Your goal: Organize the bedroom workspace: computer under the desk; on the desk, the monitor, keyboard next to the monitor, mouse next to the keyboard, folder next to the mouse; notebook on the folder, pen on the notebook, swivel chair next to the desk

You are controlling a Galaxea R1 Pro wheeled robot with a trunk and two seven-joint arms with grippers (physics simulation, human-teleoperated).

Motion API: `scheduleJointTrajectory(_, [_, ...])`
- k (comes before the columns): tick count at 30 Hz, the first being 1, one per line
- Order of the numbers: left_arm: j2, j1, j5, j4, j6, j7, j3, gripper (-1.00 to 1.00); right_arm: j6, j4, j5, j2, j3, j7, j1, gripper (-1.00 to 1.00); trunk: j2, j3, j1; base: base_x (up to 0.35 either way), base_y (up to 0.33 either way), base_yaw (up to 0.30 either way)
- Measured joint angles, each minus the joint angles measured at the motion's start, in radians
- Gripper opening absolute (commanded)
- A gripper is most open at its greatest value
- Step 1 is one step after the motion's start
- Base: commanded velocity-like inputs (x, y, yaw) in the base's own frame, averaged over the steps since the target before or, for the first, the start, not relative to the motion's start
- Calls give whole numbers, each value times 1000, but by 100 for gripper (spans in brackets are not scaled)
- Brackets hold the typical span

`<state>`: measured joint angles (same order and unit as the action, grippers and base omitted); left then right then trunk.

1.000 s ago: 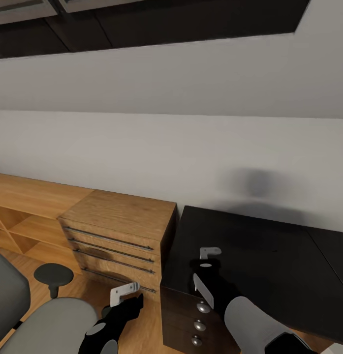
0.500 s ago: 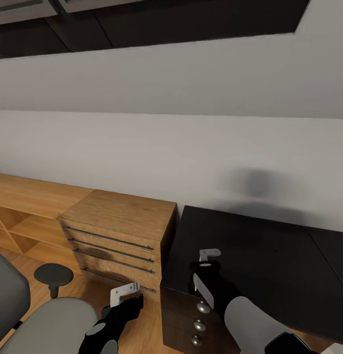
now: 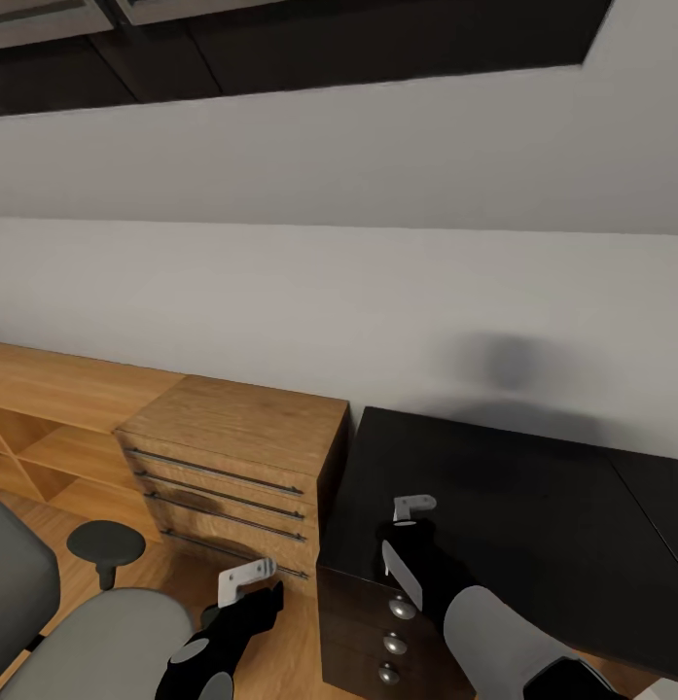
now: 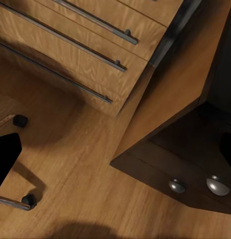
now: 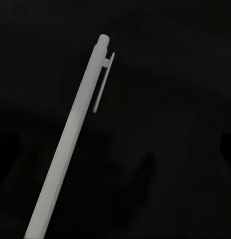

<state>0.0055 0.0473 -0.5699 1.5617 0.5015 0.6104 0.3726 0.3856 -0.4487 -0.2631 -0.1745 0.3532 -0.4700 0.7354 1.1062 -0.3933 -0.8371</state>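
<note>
No brand, label or writing can be read on anything in these pictures.

From the head camera, a plain pale wall fills the upper part, with a dark recess along the top. Below it, on the right, is a dark, almost black worktop point(image 3: 533, 506) with a stack of drawers at its near left corner, each with a round metal knob point(image 3: 402, 609). Just beside it on the left stands a light wooden chest of drawers point(image 3: 231, 457) with long metal bar handles, and further left, low open wooden shelving point(image 3: 47, 437). The floor point(image 3: 280, 651) is wood.

At the lower left, part of the grey swivel chair point(image 3: 105, 642) shows: its seat, a slice of the backrest and a round dark armrest pad. Two of its castors appear in the left wrist camera over the wood floor.

The right gripper point(image 3: 409, 530) hangs over the near left corner of the dark worktop. In the right wrist camera a white pen point(image 5: 70, 134) with a pocket clip lies slanted against the black surface; whether the jaws hold it, or are open or closed, cannot be told.

The left gripper point(image 3: 249, 583) hangs above the floor in front of the wooden chest, between the chair and the dark drawers; whether its jaws are open or closed cannot be told.
</note>
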Motion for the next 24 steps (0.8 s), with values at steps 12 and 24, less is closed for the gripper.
scheduleJointTrajectory(12, [0,0,0,0,0,0,0,100,6,0,0,0,1,-1,0,100,0,0,0,0,0,0])
scheduleJointTrajectory(24, [0,0,0,-1,1,0,0,100,0,-5,-1,0,4,1,0,100,0,0,0,0,0,0])
